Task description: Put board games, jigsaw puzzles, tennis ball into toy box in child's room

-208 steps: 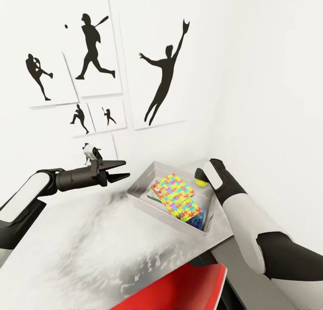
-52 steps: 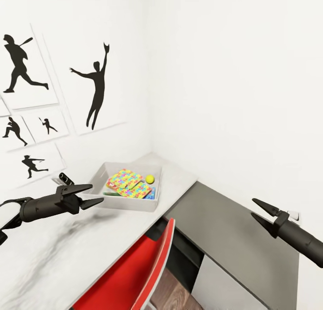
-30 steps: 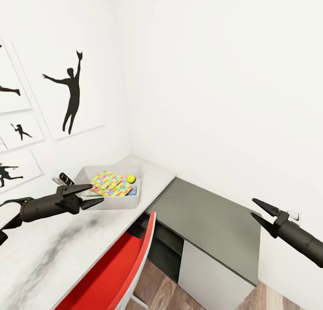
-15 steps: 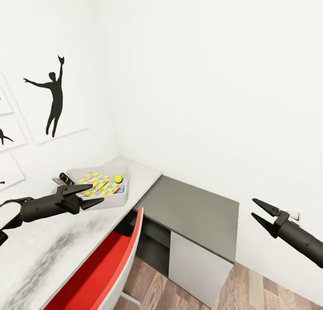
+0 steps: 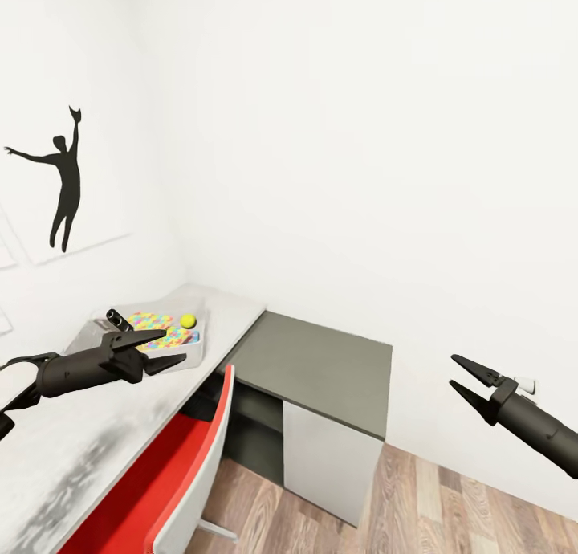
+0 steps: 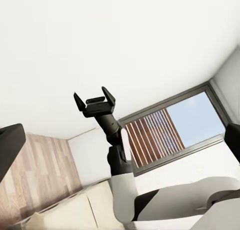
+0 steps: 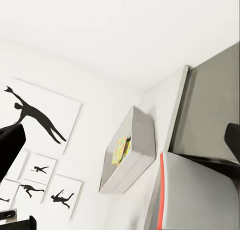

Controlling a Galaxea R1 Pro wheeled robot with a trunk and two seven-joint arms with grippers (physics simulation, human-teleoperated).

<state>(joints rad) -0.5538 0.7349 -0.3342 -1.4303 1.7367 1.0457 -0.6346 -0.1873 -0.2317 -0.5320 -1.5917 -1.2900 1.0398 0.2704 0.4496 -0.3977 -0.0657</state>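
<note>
Both my jaws are hanging apart, empty. Toy box (image 5: 197, 345) sitting on counter (image 5: 233, 317), holding jigsaw puzzles (image 5: 152, 329) and tennis ball (image 5: 188, 320). Red chair (image 5: 172, 478) blocking the counter front; grey cabinet (image 5: 321, 377) beside.

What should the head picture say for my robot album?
Both open grippers, left and right, hover; ball and puzzles sit in the toy box.

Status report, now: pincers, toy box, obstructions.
Left pincer open, empty. Right pincer open, empty. Toy box on table holds jigsaw puzzles and tennis ball. Red chair tucked under the table edge.
</note>
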